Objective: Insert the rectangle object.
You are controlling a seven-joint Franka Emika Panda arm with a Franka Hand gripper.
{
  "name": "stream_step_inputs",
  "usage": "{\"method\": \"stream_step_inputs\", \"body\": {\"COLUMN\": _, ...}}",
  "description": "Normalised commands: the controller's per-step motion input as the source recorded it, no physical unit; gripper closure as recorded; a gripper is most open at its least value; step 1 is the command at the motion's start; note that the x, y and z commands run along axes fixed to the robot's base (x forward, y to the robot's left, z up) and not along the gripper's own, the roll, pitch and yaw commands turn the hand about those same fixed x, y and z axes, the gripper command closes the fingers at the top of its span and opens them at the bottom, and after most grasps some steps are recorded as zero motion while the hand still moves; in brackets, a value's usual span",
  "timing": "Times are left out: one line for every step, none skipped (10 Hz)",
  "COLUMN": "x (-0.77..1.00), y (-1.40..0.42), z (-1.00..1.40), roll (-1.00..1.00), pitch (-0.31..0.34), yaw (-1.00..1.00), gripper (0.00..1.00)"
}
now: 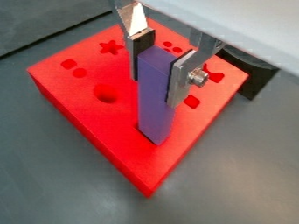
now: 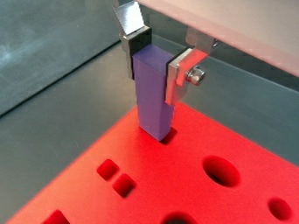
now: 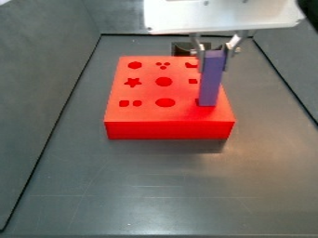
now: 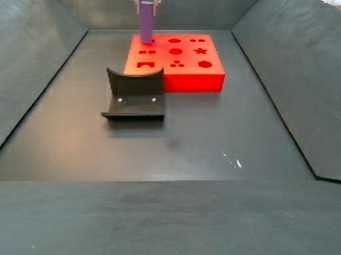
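Observation:
The rectangle object (image 1: pixel 149 92), a slim purple-blue bar, stands upright between my fingers in both wrist views (image 2: pixel 153 92). My gripper (image 1: pixel 160 63) is shut on its upper part and also shows in a wrist view (image 2: pixel 158 59) and a side view (image 3: pixel 214 45). The bar's lower end meets the top of the red block (image 1: pixel 82 96) near one corner, and a dark gap shows at its foot in a wrist view. In both side views the bar (image 3: pixel 211 79) (image 4: pixel 146 20) rises straight from the block (image 3: pixel 155 116) (image 4: pixel 186 78).
The red block has several shaped holes, among them a star (image 3: pixel 132 82) and round ones (image 3: pixel 163 83). The dark fixture (image 4: pixel 134 97) stands on the floor right beside the block, partly seen in a wrist view (image 1: pixel 260 74). Grey walls ring the floor.

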Motion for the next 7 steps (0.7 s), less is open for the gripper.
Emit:
{"method": "stream_step_inputs", "body": {"x": -0.15, "y": -0.02, "z": -0.11, "roll": -0.17, "pitch": -0.06, "yaw": 0.0, "gripper": 1.0}}
{"method": "stream_step_inputs", "body": {"x": 0.0, "y": -0.09, "z": -0.24, "roll": -0.06, "pitch": -0.044, "yaw": 0.07, "gripper": 1.0}}
{"method": "stream_step_inputs", "body": {"x": 0.0, "y": -0.07, "z": -0.31, "roll": 0.0, "pitch": -0.023, "yaw": 0.17, "gripper": 1.0}}
{"method": "stream_step_inputs", "body": {"x": 0.0, "y": -0.13, "z": -0.36, "roll": 0.0, "pitch": -0.004, "yaw": 0.26, "gripper": 1.0}}
{"method": "stream_step_inputs", "body": {"x": 0.05, "y": -0.17, "z": -0.38, "roll": 0.0, "pitch": 0.0, "yaw": 0.26, "gripper": 1.0}}
{"method": "stream_step_inputs", "body": {"x": 0.0, "y": 0.0, "z": -0.28, "roll": 0.0, "pitch": 0.0, "yaw": 0.06, "gripper": 1.0}}
{"method": "stream_step_inputs", "body": {"x": 0.0, "y": 0.0, "z": -0.09, "roll": 0.0, "pitch": 0.0, "yaw": 0.03, "gripper": 1.0}}
